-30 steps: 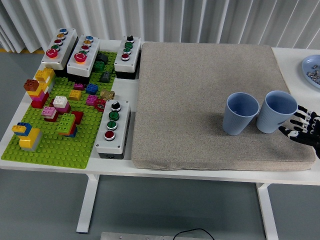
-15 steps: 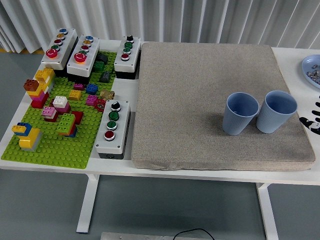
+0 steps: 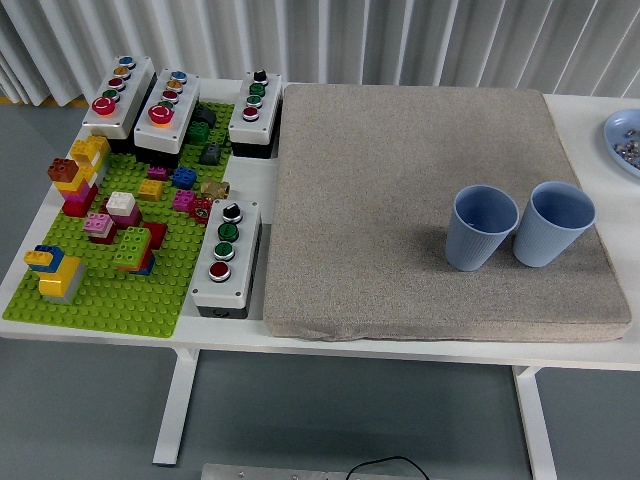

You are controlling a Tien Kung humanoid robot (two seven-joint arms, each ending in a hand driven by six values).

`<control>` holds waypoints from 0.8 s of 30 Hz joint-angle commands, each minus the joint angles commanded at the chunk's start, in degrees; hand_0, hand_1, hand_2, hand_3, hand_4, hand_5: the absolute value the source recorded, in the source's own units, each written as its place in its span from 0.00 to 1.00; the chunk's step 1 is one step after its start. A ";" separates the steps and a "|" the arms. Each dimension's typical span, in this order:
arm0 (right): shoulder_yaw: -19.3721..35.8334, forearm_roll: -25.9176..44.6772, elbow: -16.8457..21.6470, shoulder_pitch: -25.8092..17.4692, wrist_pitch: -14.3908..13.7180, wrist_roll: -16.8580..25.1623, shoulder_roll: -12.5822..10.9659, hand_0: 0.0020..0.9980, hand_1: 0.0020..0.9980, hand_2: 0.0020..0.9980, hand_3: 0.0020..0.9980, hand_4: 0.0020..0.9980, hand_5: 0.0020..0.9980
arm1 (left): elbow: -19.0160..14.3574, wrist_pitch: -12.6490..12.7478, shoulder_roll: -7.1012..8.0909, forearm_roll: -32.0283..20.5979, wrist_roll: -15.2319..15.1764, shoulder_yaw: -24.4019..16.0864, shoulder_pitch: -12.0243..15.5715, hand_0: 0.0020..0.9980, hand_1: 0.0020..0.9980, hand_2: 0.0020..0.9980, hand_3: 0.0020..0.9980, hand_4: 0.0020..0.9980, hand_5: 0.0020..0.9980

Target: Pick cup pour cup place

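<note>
Two light blue ribbed cups stand upright side by side on the right part of a grey mat [image 3: 400,190]. The left cup [image 3: 480,228] and the right cup [image 3: 553,224] almost touch at their rims. Both look empty from above. Neither robot hand shows in the head view, and no person is visible.
A green brick baseplate [image 3: 110,290] with several coloured bricks fills the table's left side. Several button boxes stand around it, one [image 3: 226,258] right beside the mat's left edge. A blue plate [image 3: 625,140] with small items sits at the far right edge.
The right hand, which was next to the right cup a second ago, has drawn back to the right and left the picture. The cups have not moved.
</note>
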 joint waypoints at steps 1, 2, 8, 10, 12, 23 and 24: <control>0.73 0.32 -0.67 1.49 -0.75 0.72 1.31 0.88 0.80 0.81 0.86 0.85 0.25 | 0.00 0.01 -0.05 -0.16 -0.03 0.08 -0.04 0.70 0.73 0.75 0.63 0.49 0.93; 0.98 0.41 -1.01 2.17 -0.93 0.96 1.88 0.88 0.80 0.81 0.86 0.85 0.25 | 0.00 0.02 -0.08 0.03 0.01 -0.13 -0.07 0.70 0.73 0.75 0.63 0.49 0.93; 1.76 3.12 -3.60 6.08 -1.65 3.74 4.47 0.87 0.78 0.78 0.85 0.85 0.27 | 0.00 0.06 -0.30 0.73 0.03 -1.06 -0.58 0.70 0.73 0.74 0.63 0.49 0.93; 1.99 5.06 -4.24 6.87 -2.01 4.97 4.93 0.85 0.77 0.77 0.84 0.85 0.28 | 0.00 0.06 -0.37 0.51 -0.03 -0.85 -0.71 0.70 0.73 0.74 0.63 0.49 0.93; 2.39 7.16 -4.82 7.48 -1.72 5.79 5.23 0.85 0.77 0.77 0.84 0.85 0.28 | 0.00 0.06 -0.42 0.19 -0.08 -0.57 -0.79 0.70 0.73 0.74 0.63 0.49 0.93; 4.99 15.57 -6.67 9.25 3.45 3.59 5.02 0.85 0.77 0.77 0.84 0.85 0.62 | 0.00 -0.01 -0.48 -0.09 -0.02 -0.14 -0.89 0.70 0.73 0.74 0.63 0.49 0.93; 5.21 15.63 -7.02 9.37 4.14 3.13 5.07 0.85 0.77 0.77 0.84 0.85 0.62 | 0.00 -0.01 -0.48 0.04 0.02 -0.25 -0.89 0.70 0.73 0.74 0.63 0.49 0.93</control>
